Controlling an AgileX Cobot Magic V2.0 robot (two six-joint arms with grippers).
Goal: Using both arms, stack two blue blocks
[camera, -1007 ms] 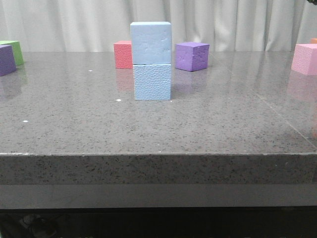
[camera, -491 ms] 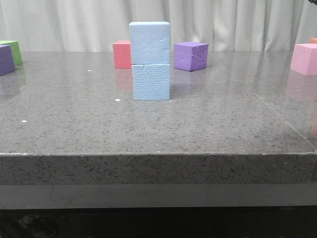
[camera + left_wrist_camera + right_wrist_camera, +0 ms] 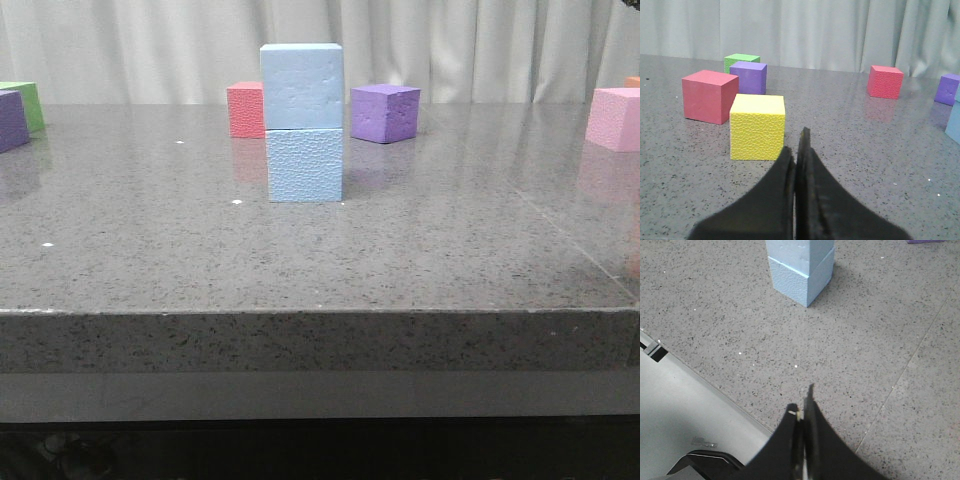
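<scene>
Two pale blue blocks stand stacked mid-table in the front view: the upper blue block (image 3: 301, 86) rests squarely on the lower blue block (image 3: 304, 165). The right wrist view shows the same stack (image 3: 799, 270) well ahead of my right gripper (image 3: 803, 402), which is shut and empty above the table's near edge. My left gripper (image 3: 796, 145) is shut with nothing in it, hovering just short of a yellow cube (image 3: 758, 126). A sliver of a blue block (image 3: 954, 127) shows at that view's edge. Only a dark tip of one arm appears in the front view.
In the front view a red cube (image 3: 246, 109) and a purple cube (image 3: 385, 112) sit behind the stack, purple (image 3: 12, 119) and green (image 3: 28, 103) cubes far left, a pink cube (image 3: 614, 118) far right. The left wrist view shows a dark red cube (image 3: 709, 95).
The front view has shifted very slightly; the stacked blue blocks stay as they were. A dark tip of one arm shows in every front frame.
</scene>
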